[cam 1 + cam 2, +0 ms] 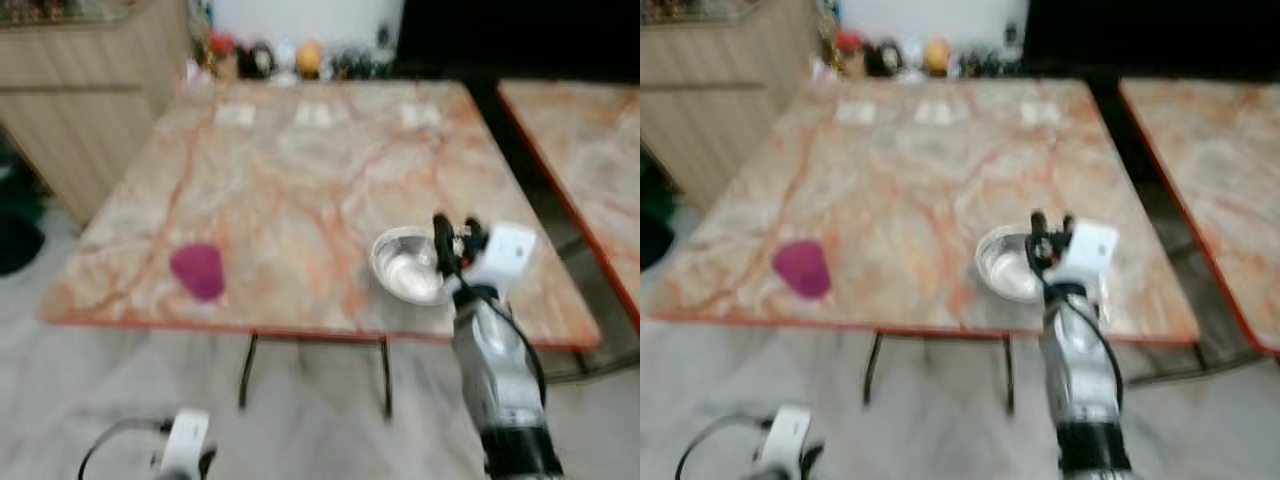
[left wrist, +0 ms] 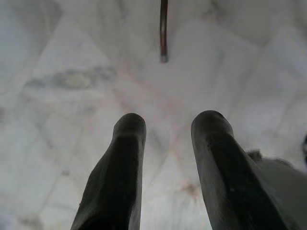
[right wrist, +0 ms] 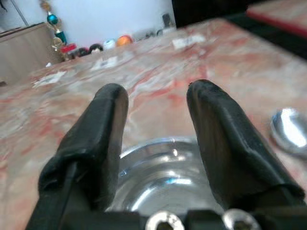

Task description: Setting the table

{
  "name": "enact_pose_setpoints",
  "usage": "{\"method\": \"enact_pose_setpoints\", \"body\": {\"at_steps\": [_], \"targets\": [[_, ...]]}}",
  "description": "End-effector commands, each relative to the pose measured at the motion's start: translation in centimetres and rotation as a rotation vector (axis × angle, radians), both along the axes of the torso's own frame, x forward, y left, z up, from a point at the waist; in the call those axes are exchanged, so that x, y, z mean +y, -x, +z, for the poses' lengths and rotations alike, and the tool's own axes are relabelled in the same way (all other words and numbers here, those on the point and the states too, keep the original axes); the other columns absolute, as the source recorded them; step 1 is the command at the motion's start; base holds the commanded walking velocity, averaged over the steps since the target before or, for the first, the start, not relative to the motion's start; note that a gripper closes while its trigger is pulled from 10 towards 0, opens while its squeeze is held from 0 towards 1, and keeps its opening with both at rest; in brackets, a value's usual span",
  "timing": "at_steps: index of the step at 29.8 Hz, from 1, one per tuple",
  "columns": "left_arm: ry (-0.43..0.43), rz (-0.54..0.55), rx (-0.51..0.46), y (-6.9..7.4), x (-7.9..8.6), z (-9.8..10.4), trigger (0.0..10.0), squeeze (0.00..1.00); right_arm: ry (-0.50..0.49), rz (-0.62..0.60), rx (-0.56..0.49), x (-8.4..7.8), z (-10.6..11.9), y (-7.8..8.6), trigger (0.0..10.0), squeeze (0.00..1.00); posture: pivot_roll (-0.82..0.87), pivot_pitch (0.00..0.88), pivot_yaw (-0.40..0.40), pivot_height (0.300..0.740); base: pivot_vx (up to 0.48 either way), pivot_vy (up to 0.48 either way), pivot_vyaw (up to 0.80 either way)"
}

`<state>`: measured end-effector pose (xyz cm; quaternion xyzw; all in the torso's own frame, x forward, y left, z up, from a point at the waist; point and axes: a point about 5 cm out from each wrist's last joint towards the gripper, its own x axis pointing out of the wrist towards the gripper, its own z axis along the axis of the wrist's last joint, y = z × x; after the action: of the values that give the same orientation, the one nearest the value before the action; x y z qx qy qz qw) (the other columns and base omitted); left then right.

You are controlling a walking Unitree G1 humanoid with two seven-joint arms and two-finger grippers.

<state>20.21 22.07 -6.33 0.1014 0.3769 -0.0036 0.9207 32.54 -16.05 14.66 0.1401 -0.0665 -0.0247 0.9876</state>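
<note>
A shiny steel bowl sits near the front right edge of the marble table. A purple cup stands near the front left edge. My right gripper hovers open just over the bowl's right rim, and the right wrist view shows its black fingers spread above the bowl. A spoon lies on the table beside the bowl. My left gripper hangs low over the pale floor, open and holding nothing.
A second marble table stands to the right across a dark gap. A wooden cabinet is at the left. Small ornaments line the far edge, with white cards before them. A metal table leg stands ahead of the left gripper.
</note>
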Motion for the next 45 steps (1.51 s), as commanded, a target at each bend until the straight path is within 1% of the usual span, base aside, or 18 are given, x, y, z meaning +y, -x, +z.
{"method": "enact_pose_setpoints", "body": {"at_steps": [1, 4, 5, 7, 9, 10, 13, 18, 20, 22, 23, 24, 27, 35, 36, 37, 39, 45], "targets": [[0.006, 0.005, 0.026, 0.7, -0.2, -0.4, 10.0, 0.00, -0.057, -0.038, 0.003, -1.0, 0.1, 0.4, 10.0, 1.00, -0.07, 0.094, 0.030, 0.740, 0.000, 0.000, 0.00], [0.005, 0.004, 0.029, 0.7, -0.2, -0.5, 10.0, 0.00, -0.125, -0.059, 0.019, -1.3, 0.1, 0.8, 10.0, 1.00, -0.07, 0.096, 0.029, 0.740, 0.000, 0.000, 0.00], [0.005, 0.004, 0.030, 0.8, -0.2, -0.5, 10.0, 0.00, -0.170, -0.063, 0.025, -1.4, 0.1, 1.1, 10.0, 1.00, -0.07, 0.097, 0.029, 0.740, 0.000, 0.000, 0.00], [0.005, 0.004, 0.031, 0.8, -0.2, -0.5, 10.0, 0.00, -0.170, -0.065, 0.032, -1.5, 0.1, 1.3, 10.0, 1.00, -0.07, 0.098, 0.030, 0.740, 0.000, 0.000, 0.00], [0.005, 0.001, 0.033, 0.8, -0.1, -0.5, 10.0, 0.00, -0.147, -0.061, 0.098, -1.7, -0.4, 1.3, 10.0, 1.00, -0.08, 0.099, 0.033, 0.740, 0.000, 0.000, 0.00], [0.005, -0.001, 0.034, 0.8, -0.2, -0.5, 10.0, 0.00, -0.142, -0.060, 0.157, -1.8, -0.9, 1.1, 10.0, 0.00, -0.08, 0.098, 0.033, 0.740, 0.000, 0.000, 0.00], [0.006, -0.002, 0.034, 0.7, -0.2, -0.5, 10.0, 0.00, -0.176, -0.066, 0.192, -2.1, -1.3, 0.8, 10.0, 0.00, -0.07, 0.098, 0.033, 0.740, 0.000, 0.000, 0.00], [0.005, -0.001, 0.034, 0.7, 0.0, -0.5, 10.0, 0.00, -0.147, -0.061, 0.284, -2.4, -2.0, 0.2, 10.0, 0.00, -0.07, 0.096, 0.033, 0.740, 0.000, 0.000, 0.00], [0.003, 0.001, 0.036, 0.8, 0.0, -0.5, 10.0, 0.00, -0.176, -0.055, 0.287, -2.6, -1.9, -0.2, 10.0, 0.00, -0.06, 0.092, 0.035, 0.740, 0.000, 0.000, 0.00], [0.002, 0.002, 0.037, 0.8, 0.1, -0.5, 10.0, 0.00, -0.173, -0.053, 0.294, -2.6, -1.9, -0.2, 10.0, 0.00, -0.06, 0.094, 0.034, 0.740, 0.000, 0.000, 0.00], [0.000, 0.003, 0.038, 0.9, 0.2, -0.5, 10.0, 0.00, -0.166, -0.052, 0.322, -2.6, -2.0, -0.3, 10.0, 0.00, -0.06, 0.090, 0.036, 0.740, 0.000, 0.000, 0.00], [-0.002, 0.004, 0.040, 0.9, 0.3, -0.5, 10.0, 0.00, -0.173, -0.043, 0.350, -2.5, -2.4, -0.3, 10.0, 0.00, -0.06, 0.089, 0.038, 0.740, 0.000, 0.000, 0.00], [-0.004, 0.003, 0.044, 1.0, 0.3, -0.5, 10.0, 0.00, -0.204, -0.026, 0.376, -2.3, -2.8, -0.3, 10.0, 0.00, -0.06, 0.086, 0.039, 0.740, 0.000, 0.000, 0.00], [-0.008, -0.002, 0.050, 1.1, 0.3, -0.6, 10.0, 0.00, -0.217, -0.007, 0.420, -1.8, -3.6, -0.3, 10.0, 0.00, -0.06, 0.078, 0.042, 0.740, 0.000, 0.000, 0.00], [-0.008, -0.002, 0.051, 1.1, 0.3, -0.6, 10.0, 0.00, -0.221, -0.001, 0.421, -1.7, -3.6, -0.3, 6.4, 0.00, -0.06, 0.077, 0.041, 0.740, 0.000, 0.000, 0.00], [-0.009, -0.002, 0.053, 1.1, 0.3, -0.6, 10.0, 0.00, -0.229, 0.007, 0.421, -1.6, -3.6, -0.3, 0.1, 0.00, -0.06, 0.076, 0.041, 0.740, 0.000, 0.000, 0.00], [-0.008, -0.003, 0.055, 1.1, 0.3, -0.6, 10.0, 0.00, -0.235, 0.028, 0.423, -1.3, -3.6, -0.4, 0.0, 0.00, -0.06, 0.077, 0.042, 0.740, 0.000, 0.000, 0.00], [-0.008, 0.000, 0.056, 1.1, 0.3, -0.6, 10.0, 0.00, -0.229, 0.029, 0.432, -1.2, -3.7, -0.5, 0.0, 0.00, -0.06, 0.087, 0.041, 0.740, 0.000, 0.000, 0.00]]}}
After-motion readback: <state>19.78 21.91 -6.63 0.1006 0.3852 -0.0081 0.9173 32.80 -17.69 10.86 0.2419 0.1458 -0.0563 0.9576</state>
